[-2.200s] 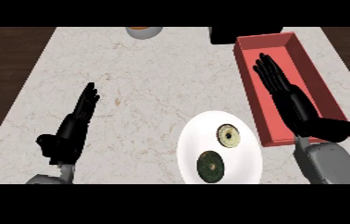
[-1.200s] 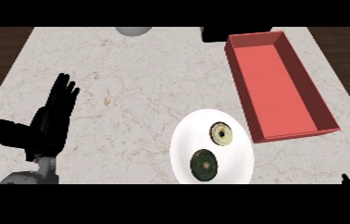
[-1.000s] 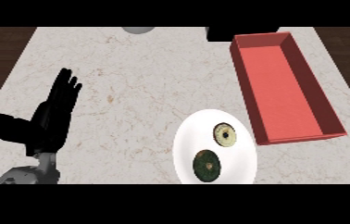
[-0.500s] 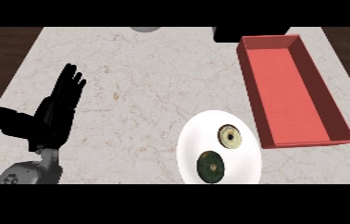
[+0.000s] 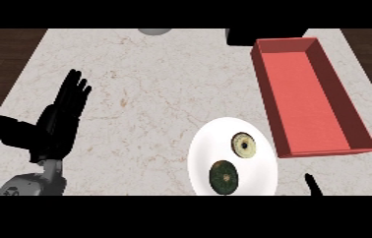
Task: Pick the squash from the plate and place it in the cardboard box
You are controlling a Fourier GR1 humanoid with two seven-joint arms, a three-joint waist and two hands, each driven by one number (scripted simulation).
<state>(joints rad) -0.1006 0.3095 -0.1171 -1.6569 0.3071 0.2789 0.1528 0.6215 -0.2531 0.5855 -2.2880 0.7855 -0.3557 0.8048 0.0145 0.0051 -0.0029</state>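
Two containers and two robot hands make up this entry, on the pale marbled worktop (image 5: pixel 167 79). Change first: about two seconds back my right robot hand lay flat and open over the red box; a second ago it had dropped out of view altogether, and now only a dark tip of it (image 5: pixel 312 184) shows at the lower right edge, just off the plate's rim, so I cannot tell whether it is open or closed. My reading is that the reach toward the plate is only starting again and no grasp has been made. The view has not moved, box and plate sitting in the same places as half a second ago. The box (image 5: pixel 341 104), a long red tray rather than plain cardboard in look, lies along the right side with nothing in it. The white plate (image 5: pixel 207 153) sits just left of the box's near corner and carries two pieces: a paler, yellowish one (image 5: pixel 244 144) toward the box and a dark green one (image 5: pixel 225 177) nearer me. Which is the squash I judge to be the dark green piece, but I am not certain; both are on the plate and untouched. My left robot hand (image 5: pixel 59 119) rests at the left, fingers straight and spread, holding nothing.
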